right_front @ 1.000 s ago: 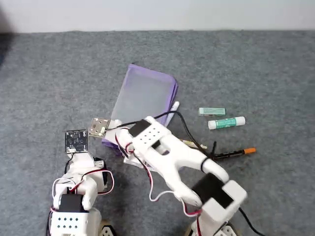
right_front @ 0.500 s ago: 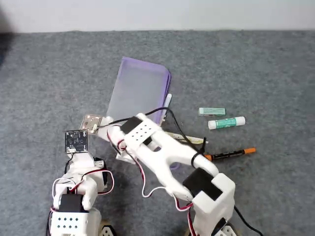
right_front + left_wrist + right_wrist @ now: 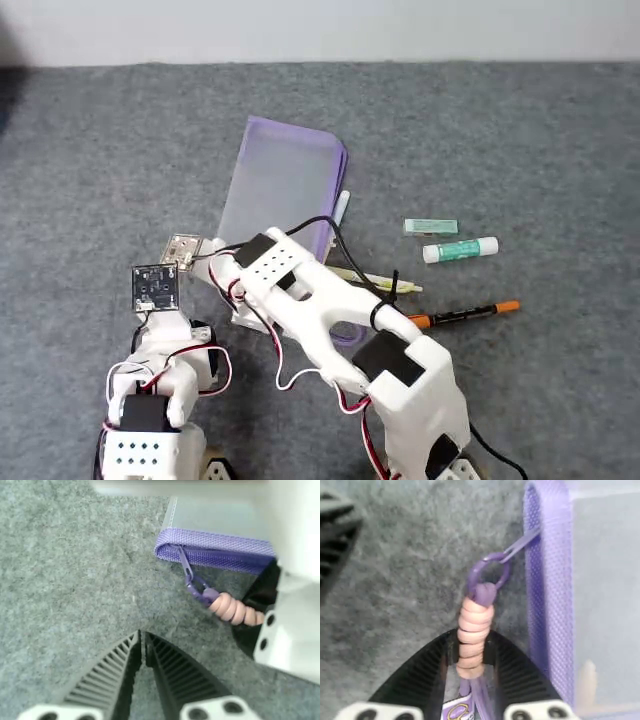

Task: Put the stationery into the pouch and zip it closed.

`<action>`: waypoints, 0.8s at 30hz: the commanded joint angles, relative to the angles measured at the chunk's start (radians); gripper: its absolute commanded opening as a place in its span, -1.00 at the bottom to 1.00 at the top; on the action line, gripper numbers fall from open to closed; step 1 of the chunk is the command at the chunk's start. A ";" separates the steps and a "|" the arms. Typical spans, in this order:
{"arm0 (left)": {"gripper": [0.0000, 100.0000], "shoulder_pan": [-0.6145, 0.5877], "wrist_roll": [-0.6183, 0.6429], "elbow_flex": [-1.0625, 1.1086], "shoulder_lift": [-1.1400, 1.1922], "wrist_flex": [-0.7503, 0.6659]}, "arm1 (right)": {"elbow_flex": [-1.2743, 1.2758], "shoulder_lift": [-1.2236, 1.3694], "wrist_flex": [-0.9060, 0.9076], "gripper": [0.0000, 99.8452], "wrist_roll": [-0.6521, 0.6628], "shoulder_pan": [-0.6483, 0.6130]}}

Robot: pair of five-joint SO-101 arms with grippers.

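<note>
The purple mesh-edged pouch (image 3: 285, 185) lies at mid table, and a white pen (image 3: 341, 208) sticks out along its right side. My right arm (image 3: 300, 290) stretches across the pouch's near end. In the right wrist view my right gripper (image 3: 471, 637) is shut on the pink beaded zipper pull (image 3: 472, 630), which hangs from the slider at the pouch's (image 3: 547, 580) corner. My left gripper (image 3: 142, 636) is shut and empty, low over the grey mat a short way from the beaded pull (image 3: 230, 609). Still on the mat are a green eraser (image 3: 431, 227), a glue stick (image 3: 460, 250) and an orange-tipped pen (image 3: 460, 316).
A thin cream-coloured stick (image 3: 385, 282) lies beside the right arm, left of the orange-tipped pen. The left arm's base (image 3: 150, 400) sits at the near left. Grey mat lies open at the far side and to the right.
The right arm has swung left with the pull in its gripper. The pouch slid and turned left and slightly away. The left arm stayed put.
</note>
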 commanded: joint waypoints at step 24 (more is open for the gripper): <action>-0.97 -0.005 0.006 -0.039 -0.011 0.000 | -0.454 -0.012 0.496 -0.98 -0.173 0.171</action>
